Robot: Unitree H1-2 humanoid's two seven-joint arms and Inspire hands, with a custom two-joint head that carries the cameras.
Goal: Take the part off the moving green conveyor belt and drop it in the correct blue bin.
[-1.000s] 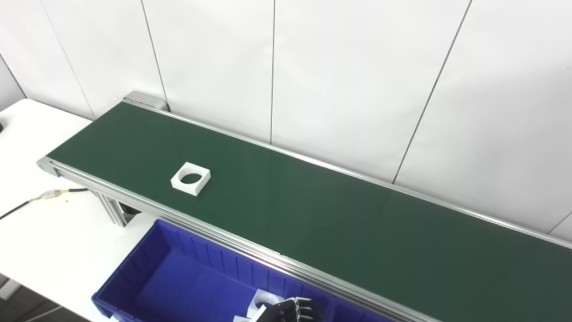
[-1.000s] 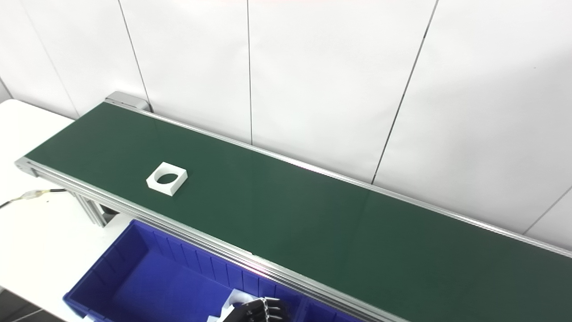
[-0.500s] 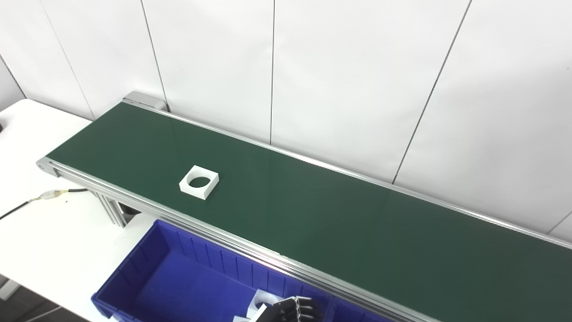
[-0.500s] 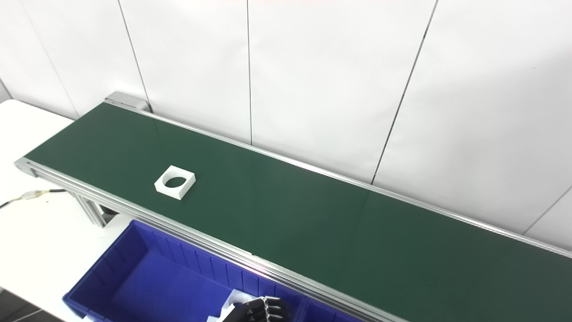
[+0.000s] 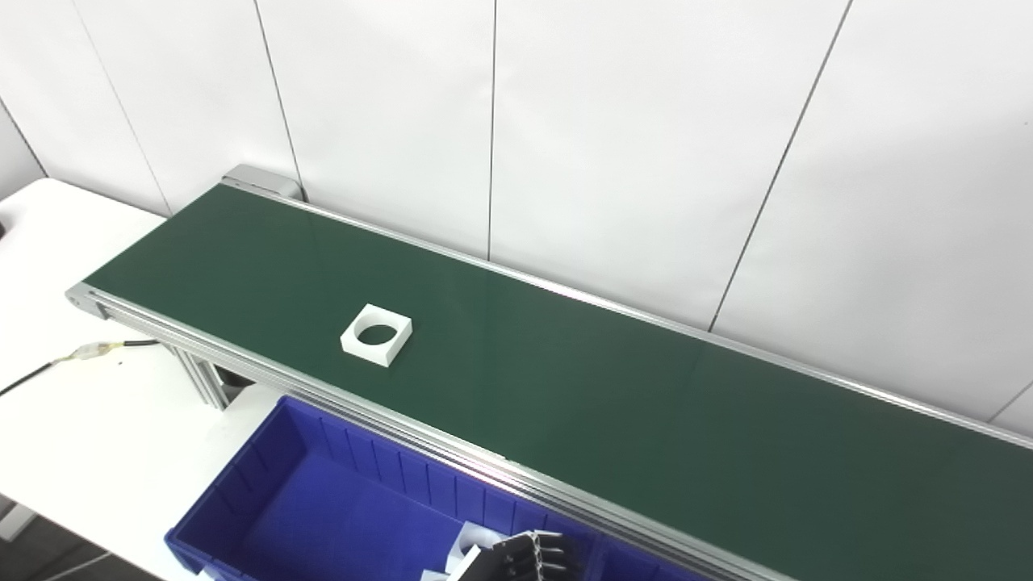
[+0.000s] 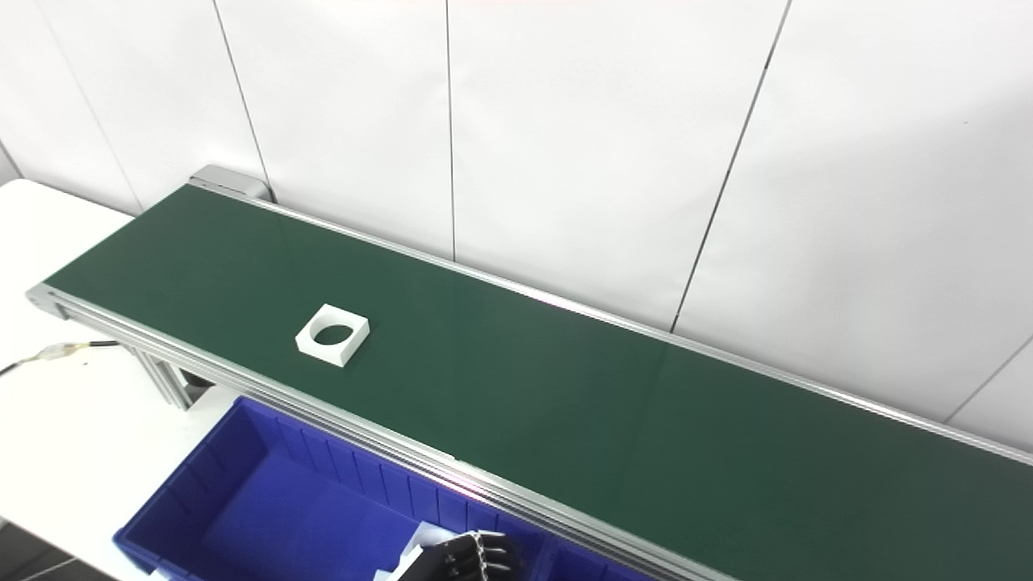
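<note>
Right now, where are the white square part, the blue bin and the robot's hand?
white square part (image 5: 376, 334), left eye view, on its frame.
blue bin (image 5: 242, 494), left eye view, left wall.
hand (image 6: 476, 557), right eye view, dark fingers.

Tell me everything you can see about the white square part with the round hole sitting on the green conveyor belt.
The white square part with a round hole is a flat, thick block, matte like plastic, with the green conveyor belt showing through the hole. It lies flat, turned at a slight angle to the belt's edges, on the belt's left stretch and nearer its front rail. Only the belt touches it; no hand is near.
</note>
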